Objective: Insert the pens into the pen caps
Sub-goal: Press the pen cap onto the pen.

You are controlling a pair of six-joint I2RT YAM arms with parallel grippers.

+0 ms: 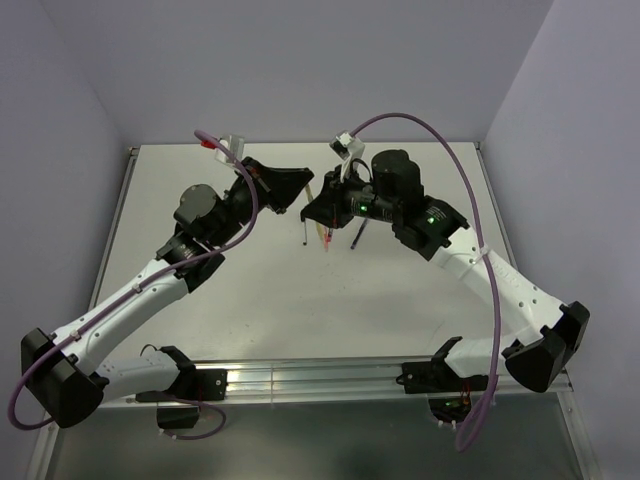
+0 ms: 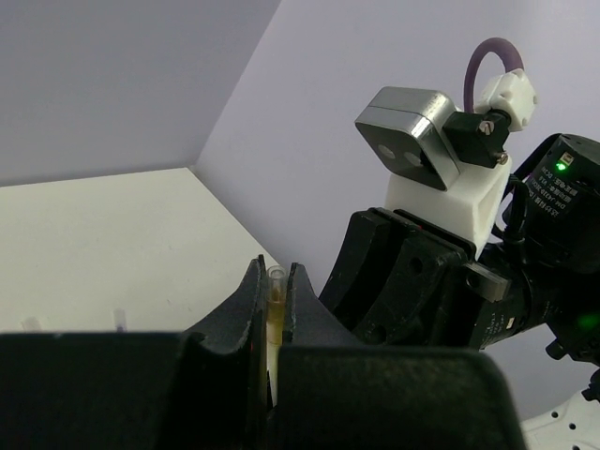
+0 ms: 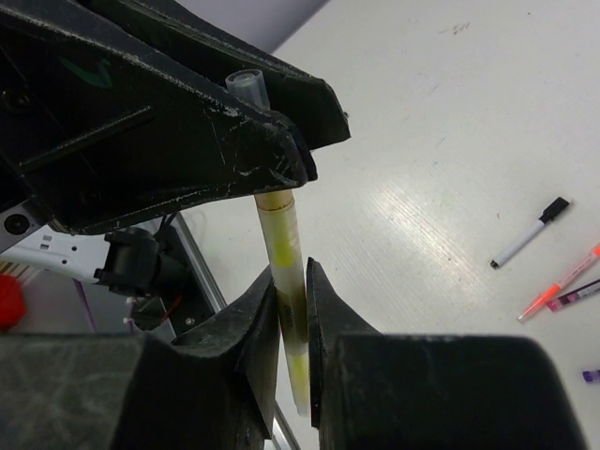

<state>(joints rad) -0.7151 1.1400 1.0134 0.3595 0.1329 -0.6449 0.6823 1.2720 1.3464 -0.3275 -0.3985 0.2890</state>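
Pen (image 3: pixel 281 234), yellow, held in mid-air above the tabletop (image 3: pixel 450 112), with the right gripper (image 3: pixel 292 300) clamped on its lower shaft. Left gripper (image 2: pixel 274 291) is closed on a clear cap (image 3: pixel 246 84) at the pen's upper end. Other pens (image 3: pixel 530 232) lie on the tabletop.

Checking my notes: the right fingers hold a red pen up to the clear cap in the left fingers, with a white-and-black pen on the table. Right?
Not quite: the right gripper holds a yellow pen, not a red one, as the right wrist view shows. The clear cap in the left gripper and the white-and-black pen are as stated.
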